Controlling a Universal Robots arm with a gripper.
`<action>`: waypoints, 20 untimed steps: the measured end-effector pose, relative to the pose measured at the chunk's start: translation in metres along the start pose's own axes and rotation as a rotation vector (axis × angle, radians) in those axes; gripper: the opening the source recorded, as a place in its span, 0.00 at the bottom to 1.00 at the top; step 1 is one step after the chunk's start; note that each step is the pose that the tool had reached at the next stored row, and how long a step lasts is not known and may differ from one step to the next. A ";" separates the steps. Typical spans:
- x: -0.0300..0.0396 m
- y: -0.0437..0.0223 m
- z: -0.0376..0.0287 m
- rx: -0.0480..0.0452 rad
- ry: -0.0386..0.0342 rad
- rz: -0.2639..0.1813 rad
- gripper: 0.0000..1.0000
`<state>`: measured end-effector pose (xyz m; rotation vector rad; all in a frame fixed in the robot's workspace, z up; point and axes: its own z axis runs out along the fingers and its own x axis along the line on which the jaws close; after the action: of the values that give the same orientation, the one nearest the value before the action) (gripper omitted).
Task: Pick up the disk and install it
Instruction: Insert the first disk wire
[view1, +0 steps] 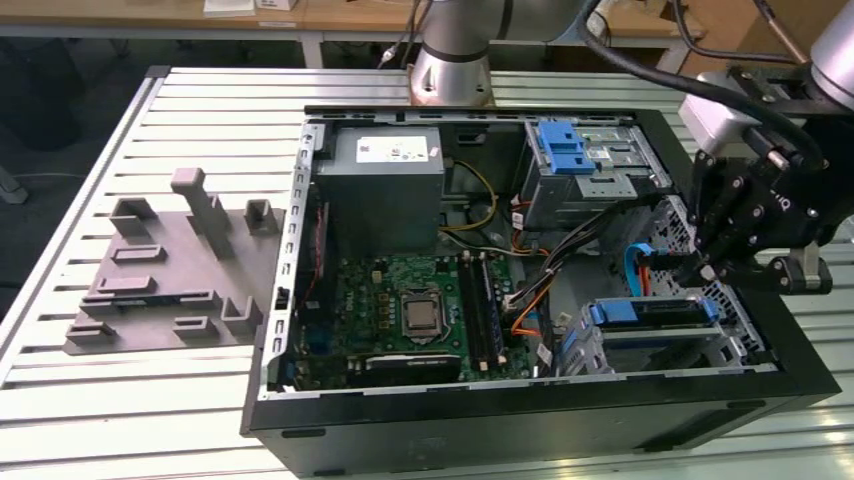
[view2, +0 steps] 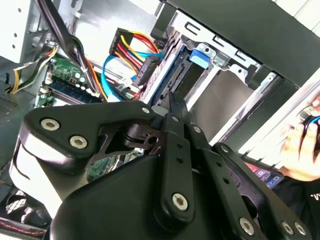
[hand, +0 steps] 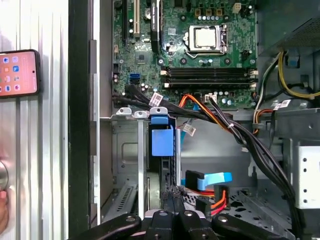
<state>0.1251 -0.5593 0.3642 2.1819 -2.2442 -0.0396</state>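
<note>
the disk (view1: 650, 313) sits edge-up in the drive bay at the lower corner of the open computer case (view1: 534, 420), on the exterior view's right. the gripper (view1: 703, 268) hangs just above it, apart from it. its fingers (view2: 176, 111) are pressed together and grip nothing. the case rests on the slatted counter (view1: 80, 190).

Gripper (view1: 703, 262) low at arm's end, fingers seemingly closed together.
</note>
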 end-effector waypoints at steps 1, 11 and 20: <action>-0.0009 0.0000 -0.0017 0.0001 0.0000 0.000 0.11; -0.0086 -0.0002 -0.0047 0.0150 -0.0005 0.000 0.11; -0.0111 -0.0001 -0.0045 0.0668 -0.0019 -0.001 0.11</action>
<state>0.1256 -0.5482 0.3688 2.2163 -2.2778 0.0339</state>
